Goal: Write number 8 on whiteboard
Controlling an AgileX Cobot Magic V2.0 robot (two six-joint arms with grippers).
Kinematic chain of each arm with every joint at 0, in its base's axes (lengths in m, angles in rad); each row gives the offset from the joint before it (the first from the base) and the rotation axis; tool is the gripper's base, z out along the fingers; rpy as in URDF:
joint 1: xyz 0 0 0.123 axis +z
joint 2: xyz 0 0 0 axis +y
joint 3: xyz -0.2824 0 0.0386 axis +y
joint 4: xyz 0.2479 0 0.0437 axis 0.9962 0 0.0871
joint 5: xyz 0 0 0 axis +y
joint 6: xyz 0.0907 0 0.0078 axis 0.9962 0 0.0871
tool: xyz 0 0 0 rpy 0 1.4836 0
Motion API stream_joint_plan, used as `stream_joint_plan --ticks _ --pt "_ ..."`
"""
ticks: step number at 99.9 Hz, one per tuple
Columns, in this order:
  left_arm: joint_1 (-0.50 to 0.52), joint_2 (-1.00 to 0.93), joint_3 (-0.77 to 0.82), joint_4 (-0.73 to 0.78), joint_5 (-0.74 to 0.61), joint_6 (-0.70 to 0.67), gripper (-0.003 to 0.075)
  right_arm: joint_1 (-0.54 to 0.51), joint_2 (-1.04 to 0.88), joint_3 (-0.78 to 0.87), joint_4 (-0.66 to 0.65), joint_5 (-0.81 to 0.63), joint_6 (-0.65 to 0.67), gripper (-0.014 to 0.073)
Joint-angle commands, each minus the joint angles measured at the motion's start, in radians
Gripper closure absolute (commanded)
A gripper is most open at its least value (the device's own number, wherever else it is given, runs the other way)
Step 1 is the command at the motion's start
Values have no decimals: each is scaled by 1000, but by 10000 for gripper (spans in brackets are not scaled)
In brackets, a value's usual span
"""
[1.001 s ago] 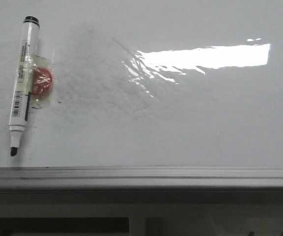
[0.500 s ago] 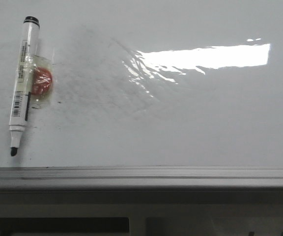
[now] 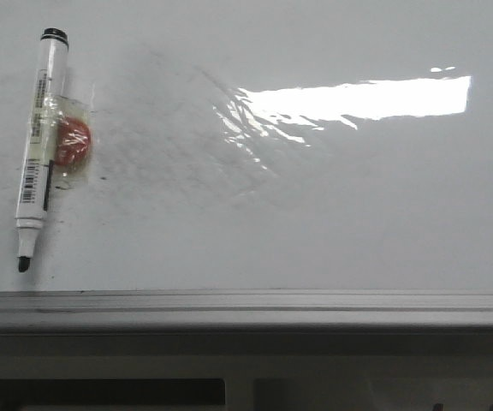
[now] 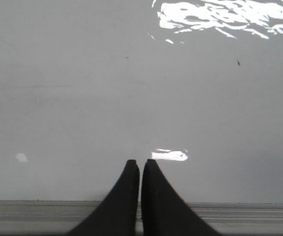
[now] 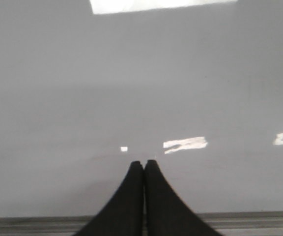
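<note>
The whiteboard (image 3: 315, 223) fills the front view, glossy white with faint grey smudges and a bright glare patch. No figure 8 shows on it. A white marker (image 3: 39, 137) with a black cap end and bare black tip lies at the far left, a red round piece (image 3: 72, 142) taped to its side. Neither gripper shows in the front view. My left gripper (image 4: 140, 163) is shut and empty above the bare board (image 4: 82, 98). My right gripper (image 5: 144, 163) is shut and empty above the bare board (image 5: 82, 98). The marker is out of both wrist views.
A grey metal rail (image 3: 246, 308) runs along the board's near edge; it also shows in the left wrist view (image 4: 33, 216) and in the right wrist view (image 5: 33, 223).
</note>
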Motion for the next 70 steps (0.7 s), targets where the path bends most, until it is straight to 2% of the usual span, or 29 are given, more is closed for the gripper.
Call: stream_joint_plan --ticks 1,20,32,42,55,70 --pt "-9 -27 40 -3 -94 -6 741 -6 -22 12 13 -121 -8 657" --pt "-9 -27 40 -8 -131 -6 741 -6 -22 12 13 -209 -8 657" --pt "-9 -27 40 -11 -182 -6 741 -6 -22 12 112 -297 0 657" --pt "-9 -27 40 -11 -227 -6 741 -6 -22 12 116 -341 0 657" --pt "-9 -27 33 -11 -271 -11 741 -6 -22 -10 116 -324 0 657" --pt "-9 -21 -16 -56 -248 -13 741 -6 -5 -88 153 -188 0 657"
